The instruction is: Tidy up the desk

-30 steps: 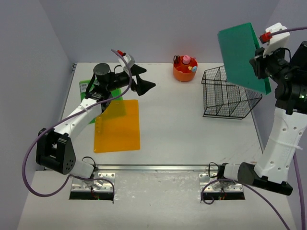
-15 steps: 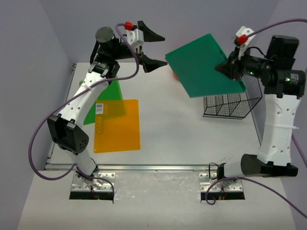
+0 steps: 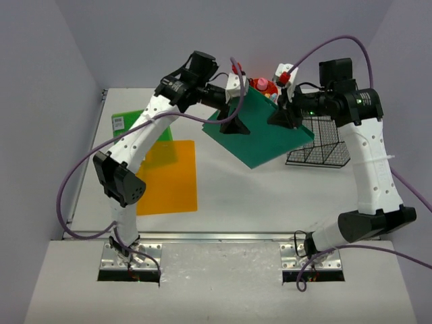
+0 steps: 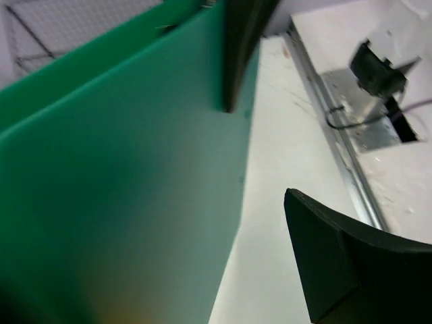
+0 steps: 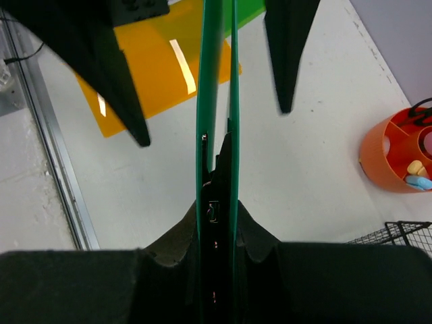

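A dark green folder [image 3: 263, 138] hangs tilted above the middle of the white desk [image 3: 236, 199]. My right gripper [image 3: 283, 113] is shut on its far right edge. In the right wrist view the folder [image 5: 214, 74] runs edge-on out of the shut right gripper [image 5: 217, 145]. My left gripper [image 3: 236, 101] stands open astride the folder's left edge, one finger [image 5: 115, 74] on each side of it. In the left wrist view the folder [image 4: 121, 175] fills the left half, and the left gripper [image 4: 260, 152] is wide open.
An orange folder [image 3: 165, 179] lies flat on the left of the desk, with a light green sheet [image 3: 128, 123] behind it. At the back right stands a black wire basket [image 3: 327, 142]. An orange pen holder [image 5: 398, 155] stands behind the green folder. A metal rail [image 3: 216, 236] runs along the front edge.
The right arm swung the green folder down and left over the desk's middle. The left arm reached right, and its open jaws now straddle the folder's edge.
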`<control>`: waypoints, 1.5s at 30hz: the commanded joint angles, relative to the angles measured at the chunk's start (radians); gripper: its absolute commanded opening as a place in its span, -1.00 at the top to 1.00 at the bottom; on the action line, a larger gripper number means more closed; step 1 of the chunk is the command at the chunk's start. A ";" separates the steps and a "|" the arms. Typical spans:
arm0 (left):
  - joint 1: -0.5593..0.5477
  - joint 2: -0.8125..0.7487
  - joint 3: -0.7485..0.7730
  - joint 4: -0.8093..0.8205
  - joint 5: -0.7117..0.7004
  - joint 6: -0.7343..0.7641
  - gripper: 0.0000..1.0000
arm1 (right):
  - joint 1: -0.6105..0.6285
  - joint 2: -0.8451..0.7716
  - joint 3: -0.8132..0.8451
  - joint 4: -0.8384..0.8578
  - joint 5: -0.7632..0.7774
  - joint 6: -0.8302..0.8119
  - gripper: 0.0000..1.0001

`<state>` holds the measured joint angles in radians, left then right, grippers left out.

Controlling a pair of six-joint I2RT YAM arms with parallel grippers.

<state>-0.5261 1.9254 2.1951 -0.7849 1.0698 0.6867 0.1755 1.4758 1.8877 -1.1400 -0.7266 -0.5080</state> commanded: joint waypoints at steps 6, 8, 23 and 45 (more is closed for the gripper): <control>-0.050 -0.071 -0.173 -0.099 0.093 0.085 -0.46 | 0.116 0.039 -0.044 -0.009 0.101 -0.149 1.00; -0.043 -0.126 -0.239 0.037 0.107 -0.005 -0.37 | 0.121 0.041 -0.048 -0.010 0.108 -0.153 1.00; 0.147 -0.229 -0.803 1.493 0.229 -1.308 1.00 | 0.108 -0.046 -0.204 0.169 0.070 0.142 -0.54; 0.229 -0.248 -0.910 1.839 0.235 -1.481 1.00 | -0.268 -0.036 -0.344 0.663 -0.479 0.832 -0.82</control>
<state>-0.2893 1.7130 1.2602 0.9853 1.3048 -0.7840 -0.1355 1.4296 1.5342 -0.5958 -1.0888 0.2431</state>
